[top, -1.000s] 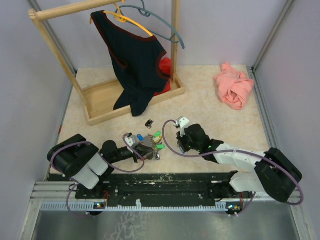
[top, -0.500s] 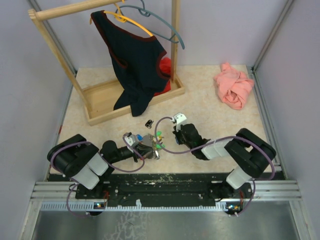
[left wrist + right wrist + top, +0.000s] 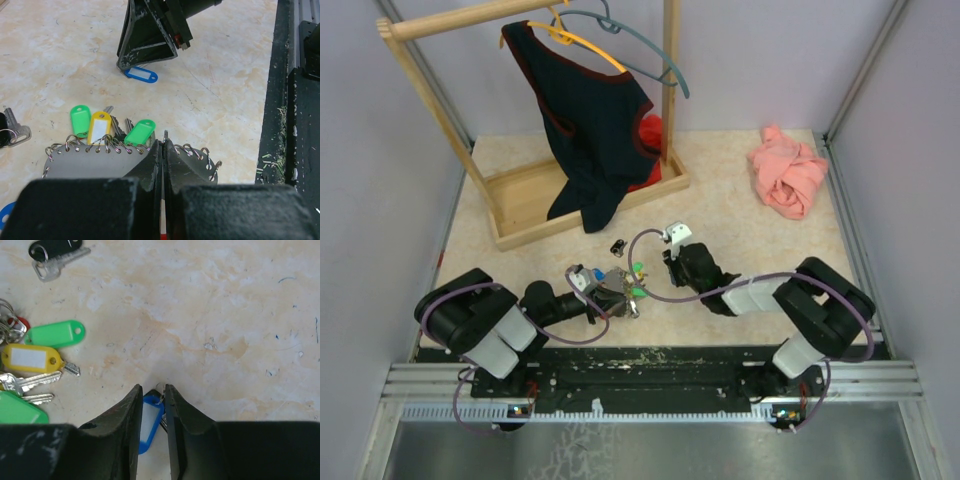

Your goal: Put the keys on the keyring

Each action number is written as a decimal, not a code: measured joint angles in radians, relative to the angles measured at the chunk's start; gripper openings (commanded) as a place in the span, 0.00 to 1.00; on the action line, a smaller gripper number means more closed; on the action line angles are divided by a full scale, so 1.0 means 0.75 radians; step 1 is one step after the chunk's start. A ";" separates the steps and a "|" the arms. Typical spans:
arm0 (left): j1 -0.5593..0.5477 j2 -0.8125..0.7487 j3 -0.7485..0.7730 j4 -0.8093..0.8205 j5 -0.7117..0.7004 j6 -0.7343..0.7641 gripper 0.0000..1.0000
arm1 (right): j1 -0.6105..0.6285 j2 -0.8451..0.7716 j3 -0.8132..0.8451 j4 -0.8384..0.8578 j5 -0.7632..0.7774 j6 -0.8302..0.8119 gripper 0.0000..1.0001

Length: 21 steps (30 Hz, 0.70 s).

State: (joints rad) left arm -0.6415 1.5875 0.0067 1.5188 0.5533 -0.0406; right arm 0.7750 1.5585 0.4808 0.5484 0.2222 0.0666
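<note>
Marbled tabletop: right pincer opens around a half-hidden blue tag; left pincer clamps the keyring plate.

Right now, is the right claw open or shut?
Slightly open: the right claw is opening around a blue tag, in the narrow gap at its tips.

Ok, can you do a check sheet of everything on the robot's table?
Surface: beige marbled tabletop, lightly marked.
Job's things: green-tagged keys and yellow-tagged key at the rings of a grey ring-edged plate; blue plastic key tag and black-headed key lie apart.
Clutter: crumpled pink cloth.
Claws: left claw shut on the plate; right claw straddles the blue tag, grip unclear.
Cables: purple cables loop over both arms.
Surroundings: wooden clothes rack with dark shirt; lilac walls.
</note>
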 measured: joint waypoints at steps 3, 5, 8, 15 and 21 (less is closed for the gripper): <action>0.000 0.000 0.000 0.001 -0.004 0.000 0.01 | -0.010 -0.066 0.051 -0.136 -0.013 0.022 0.35; 0.000 0.000 0.000 0.001 -0.005 0.000 0.01 | -0.021 -0.124 0.092 -0.223 -0.034 0.026 0.43; 0.000 0.000 0.000 0.001 -0.005 0.000 0.01 | -0.054 -0.214 0.130 -0.310 -0.116 0.023 0.53; 0.000 0.000 0.000 0.001 -0.005 0.000 0.01 | -0.133 -0.303 0.134 -0.354 -0.538 -0.060 0.49; 0.000 -0.011 0.000 0.001 -0.004 0.000 0.01 | -0.136 -0.238 0.125 -0.245 -0.907 -0.155 0.39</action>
State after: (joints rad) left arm -0.6415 1.5791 0.0067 1.5192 0.5503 -0.0406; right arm 0.6727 1.3804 0.5743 0.3649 -0.4580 -0.0498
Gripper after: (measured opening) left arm 0.012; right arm 0.427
